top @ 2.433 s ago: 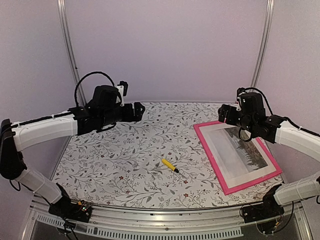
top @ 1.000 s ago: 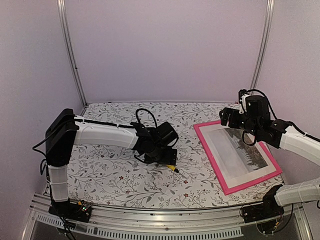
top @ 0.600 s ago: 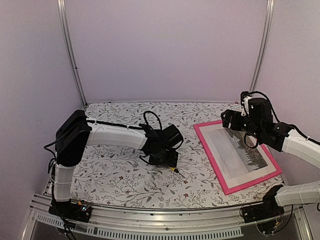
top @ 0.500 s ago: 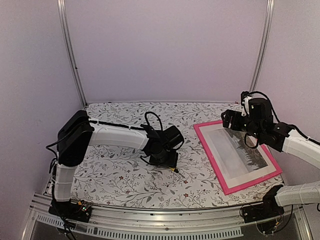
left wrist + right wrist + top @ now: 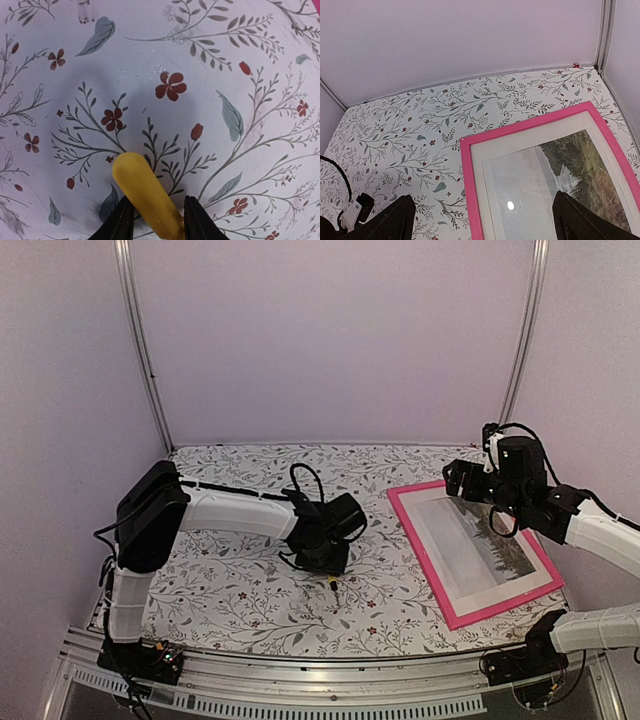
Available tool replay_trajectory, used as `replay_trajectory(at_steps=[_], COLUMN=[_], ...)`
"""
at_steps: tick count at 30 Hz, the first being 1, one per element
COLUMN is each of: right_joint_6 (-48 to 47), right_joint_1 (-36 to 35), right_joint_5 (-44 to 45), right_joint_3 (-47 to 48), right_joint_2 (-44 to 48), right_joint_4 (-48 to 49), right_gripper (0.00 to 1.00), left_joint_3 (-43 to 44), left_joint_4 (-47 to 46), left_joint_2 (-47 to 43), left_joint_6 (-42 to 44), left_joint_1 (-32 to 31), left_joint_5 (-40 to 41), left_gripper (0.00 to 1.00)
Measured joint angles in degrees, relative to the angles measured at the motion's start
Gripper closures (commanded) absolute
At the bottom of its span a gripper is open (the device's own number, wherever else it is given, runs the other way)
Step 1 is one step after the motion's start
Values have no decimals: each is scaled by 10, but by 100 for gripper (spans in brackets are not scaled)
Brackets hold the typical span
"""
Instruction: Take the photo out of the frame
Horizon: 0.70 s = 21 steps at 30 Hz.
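Hovering above the far end of the frame (image 5: 467,190), the right gripper (image 5: 481,220) had its fingers spread wide and held nothing. The pink frame lay flat at about 3 o'clock on the floral table (image 5: 230,590). The photo (image 5: 485,545) sat inside it, its white border within the pink edge and the landscape print facing up.

The left gripper (image 5: 156,220) was well apart from the frame, at about 9 o'clock from it near the table's middle, pointing down. Its fingers (image 5: 122,222) stood close together on either side of a yellow-handled screwdriver (image 5: 142,190). They appeared to touch it on both sides, though the contact fell at the wrist view's lower edge. The screwdriver lay on the table, one end showing at 6 o'clock of the gripper in the top view.
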<state>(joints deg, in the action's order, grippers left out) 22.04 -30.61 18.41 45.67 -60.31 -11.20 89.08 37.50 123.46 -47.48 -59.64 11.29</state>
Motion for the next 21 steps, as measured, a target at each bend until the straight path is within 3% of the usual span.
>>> replay_trajectory(at_steps=[11,21], right_joint_6=[4,10], right_joint_1=[0,0], right_joint_5=[-6,-21], right_joint_3=[0,0], right_joint_2=[0,-2], right_joint_4=[-2,-2], right_gripper=[1,1], left_joint_3=[-32,-78], left_joint_4=[-16,-21], left_joint_2=[-17,-47], left_joint_6=[23,58], left_joint_1=[28,114], left_joint_5=[12,37], left_gripper=[88,90])
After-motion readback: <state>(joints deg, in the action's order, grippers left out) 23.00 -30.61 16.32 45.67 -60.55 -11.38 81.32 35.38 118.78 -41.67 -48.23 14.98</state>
